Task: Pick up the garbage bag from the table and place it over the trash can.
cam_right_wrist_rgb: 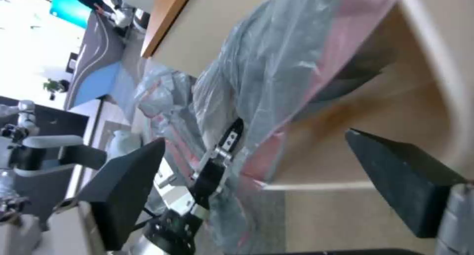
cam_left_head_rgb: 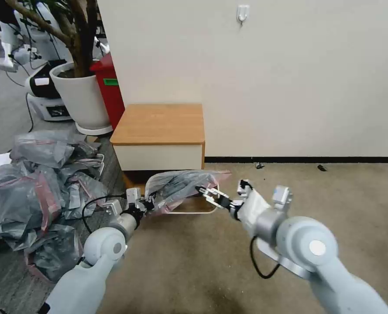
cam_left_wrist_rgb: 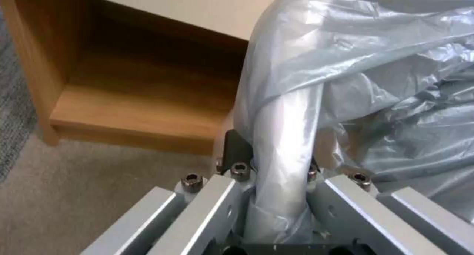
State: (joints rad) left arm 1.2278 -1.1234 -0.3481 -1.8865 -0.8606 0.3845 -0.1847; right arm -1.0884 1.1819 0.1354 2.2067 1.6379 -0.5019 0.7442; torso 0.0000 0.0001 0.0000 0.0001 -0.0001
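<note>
The garbage bag (cam_left_head_rgb: 183, 185) is off the table (cam_left_head_rgb: 161, 124) and lies draped over the trash can (cam_left_head_rgb: 194, 208), which stands on the carpet in front of the table's drawer; the can's near rim shows bare below the plastic, so the bag covers the far and left parts and not yet the whole opening. The left gripper (cam_left_head_rgb: 146, 204) is clamped on the can's left rim with the bag over it; in the left wrist view the plastic (cam_left_wrist_rgb: 281, 143) runs straight down between its closed jaws. The right gripper (cam_left_head_rgb: 207, 192) has its fingers spread wide with nothing between them, and it hovers just beside the bag at the can's right side; the right wrist view shows the pink band (cam_right_wrist_rgb: 316, 80) and the can's bare inner wall (cam_right_wrist_rgb: 395, 110) between the two dark pads (cam_right_wrist_rgb: 123, 184).

The step in hand, as I judge it, is spreading the rim around the opening; to do it well the right gripper should catch the pink band itself and not the loose grey body; the left should hold firm while the right draws the edge across and down over the near lip; a slow pull matters, since thin film tears and a light can tips or slides.
</note>
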